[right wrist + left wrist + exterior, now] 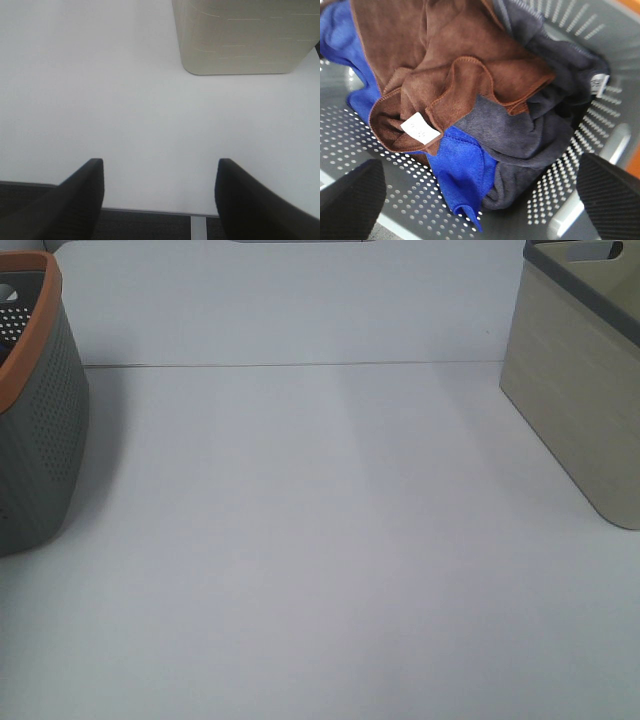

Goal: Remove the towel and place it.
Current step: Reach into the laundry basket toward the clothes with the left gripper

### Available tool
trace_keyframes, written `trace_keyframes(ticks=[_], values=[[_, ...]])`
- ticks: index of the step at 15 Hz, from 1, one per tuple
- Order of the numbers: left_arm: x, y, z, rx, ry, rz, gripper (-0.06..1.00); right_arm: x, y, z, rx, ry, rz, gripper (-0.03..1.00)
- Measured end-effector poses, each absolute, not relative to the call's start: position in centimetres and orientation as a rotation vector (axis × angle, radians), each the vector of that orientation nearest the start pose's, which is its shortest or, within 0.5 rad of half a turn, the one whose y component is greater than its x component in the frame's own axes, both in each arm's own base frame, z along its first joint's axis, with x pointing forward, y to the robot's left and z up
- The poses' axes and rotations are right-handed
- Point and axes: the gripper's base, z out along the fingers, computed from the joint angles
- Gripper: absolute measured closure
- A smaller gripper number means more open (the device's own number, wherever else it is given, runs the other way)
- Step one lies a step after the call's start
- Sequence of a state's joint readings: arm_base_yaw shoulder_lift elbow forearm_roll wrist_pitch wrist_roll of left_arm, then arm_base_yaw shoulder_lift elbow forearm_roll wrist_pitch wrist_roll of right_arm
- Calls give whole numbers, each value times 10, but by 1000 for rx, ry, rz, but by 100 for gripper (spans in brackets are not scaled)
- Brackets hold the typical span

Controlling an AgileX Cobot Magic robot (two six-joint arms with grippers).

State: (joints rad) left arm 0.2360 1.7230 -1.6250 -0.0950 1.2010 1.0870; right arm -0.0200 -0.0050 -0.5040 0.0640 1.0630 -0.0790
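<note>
In the left wrist view the reddish-brown towel (445, 55) lies crumpled on top of a pile inside the grey perforated basket (580, 30), with a white label at one corner. A blue cloth (462, 165) and a dark grey cloth (530, 125) lie under and beside it. My left gripper (480, 200) is open above the pile, its black fingers (350, 202) wide apart and touching nothing. My right gripper (160, 195) is open and empty over the white table (100, 90). Neither arm shows in the high view.
The grey basket with an orange rim (35, 410) stands at the table's left edge. A beige bin with a grey rim (585, 370) stands at the right, also in the right wrist view (240, 35). The white table (320, 540) lies between them.
</note>
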Motion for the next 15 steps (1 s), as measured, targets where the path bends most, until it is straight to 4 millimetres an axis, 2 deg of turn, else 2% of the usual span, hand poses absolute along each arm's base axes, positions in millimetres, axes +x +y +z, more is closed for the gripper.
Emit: trace_keyframes(ticks=[2,6,8,13,15], values=[[371,90,308,1134,2569,211,-5,-6,5,278,-63,2035,14,41],[396,103,270,1197,2547,278,-5,-6,5,278,-63,2035,14,41],[406,106,259,1184,2521,311,-4,-6,5,278,-63,2035,14,41],[423,108,225,1198,2515,306,4,-6,5,278,-63,2035,14,41],[428,102,215,1207,2510,279,14,-6,5,278,-63,2035,14,41]])
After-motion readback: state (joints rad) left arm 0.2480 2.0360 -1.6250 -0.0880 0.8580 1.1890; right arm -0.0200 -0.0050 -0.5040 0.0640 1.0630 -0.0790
